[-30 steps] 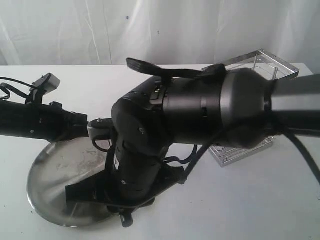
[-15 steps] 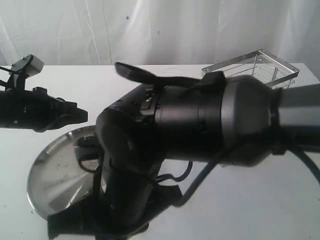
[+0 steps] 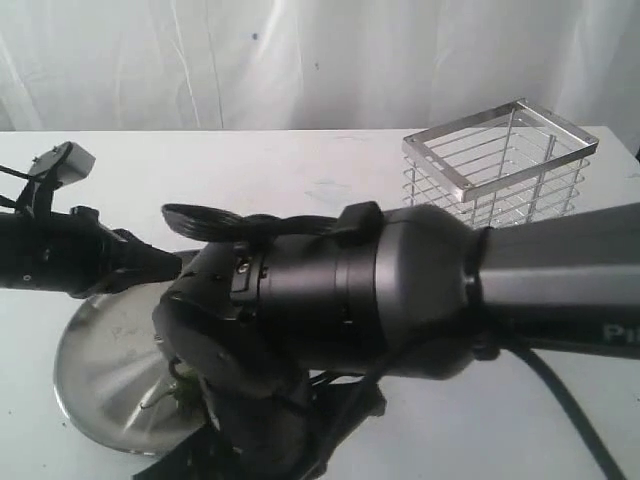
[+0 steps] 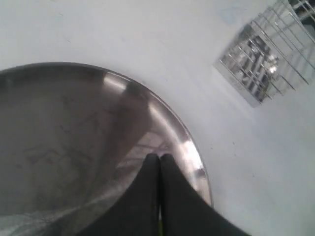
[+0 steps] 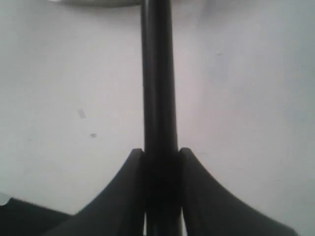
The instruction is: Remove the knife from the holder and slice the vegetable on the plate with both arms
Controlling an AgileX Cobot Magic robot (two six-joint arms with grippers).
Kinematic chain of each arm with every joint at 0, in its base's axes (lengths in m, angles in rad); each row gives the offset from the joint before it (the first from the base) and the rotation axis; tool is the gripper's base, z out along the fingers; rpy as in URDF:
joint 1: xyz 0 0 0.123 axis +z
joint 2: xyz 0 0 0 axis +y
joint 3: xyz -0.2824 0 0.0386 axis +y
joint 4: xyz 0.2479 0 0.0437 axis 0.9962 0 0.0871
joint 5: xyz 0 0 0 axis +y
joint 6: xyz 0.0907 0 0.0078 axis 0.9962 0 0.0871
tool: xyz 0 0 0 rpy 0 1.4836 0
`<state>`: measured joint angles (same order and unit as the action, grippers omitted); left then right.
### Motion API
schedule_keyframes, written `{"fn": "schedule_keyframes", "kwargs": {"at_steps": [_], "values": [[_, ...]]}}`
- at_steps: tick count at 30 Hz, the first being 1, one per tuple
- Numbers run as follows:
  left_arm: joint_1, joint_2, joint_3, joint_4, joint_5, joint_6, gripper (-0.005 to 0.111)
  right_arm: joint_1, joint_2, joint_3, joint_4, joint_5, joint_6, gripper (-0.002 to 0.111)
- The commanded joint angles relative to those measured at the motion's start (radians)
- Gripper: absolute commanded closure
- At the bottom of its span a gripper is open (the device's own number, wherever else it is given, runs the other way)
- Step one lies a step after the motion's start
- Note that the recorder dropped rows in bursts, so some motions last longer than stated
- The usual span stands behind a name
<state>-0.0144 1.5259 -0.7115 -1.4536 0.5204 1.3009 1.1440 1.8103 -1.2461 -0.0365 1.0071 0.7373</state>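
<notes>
The right gripper [image 5: 160, 153] holds the knife [image 5: 158, 73] between its two dark fingers [image 5: 129, 182]. Both fingers press against the sides of the knife, with no gap to see. The knife looks here like one long, slim, black bar that runs straight away from the gripper to the edge of the picture; which part is blade and which is handle I cannot tell. Behind it lies the white table [image 5: 246, 98], with two small grey specks [image 5: 81, 114] to one side of the knife. Past the far end of the knife a thin pale curved strip [image 5: 93, 2] shows, too little to say what it is
</notes>
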Motion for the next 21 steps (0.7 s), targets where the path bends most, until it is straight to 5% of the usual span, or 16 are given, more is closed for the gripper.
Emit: {"fn": "schedule_keyframes", "kwargs": {"at_steps": [1,9,12,18,21], "values": [[0.002,-0.048,0.006,0.139,0.154,0.008,0.107,-0.057,-0.036,0.003,-0.099,0.087,-0.009,0.108],[0.002,-0.147,0.009,0.554,0.214,0.082,0.107,-0.241,-0.138,0.003,-0.034,0.036,-0.227,0.108],[0.002,-0.13,0.03,0.466,0.263,0.311,0.095,-0.291,-0.15,0.003,0.026,0.03,-0.346,0.108],[0.002,-0.069,0.109,0.287,0.259,0.686,0.05,-0.328,-0.154,0.003,0.047,-0.012,-0.399,0.108],[-0.007,-0.034,0.14,0.149,0.218,0.817,0.045,-0.328,-0.154,0.003,0.045,-0.022,-0.404,0.108]]}}
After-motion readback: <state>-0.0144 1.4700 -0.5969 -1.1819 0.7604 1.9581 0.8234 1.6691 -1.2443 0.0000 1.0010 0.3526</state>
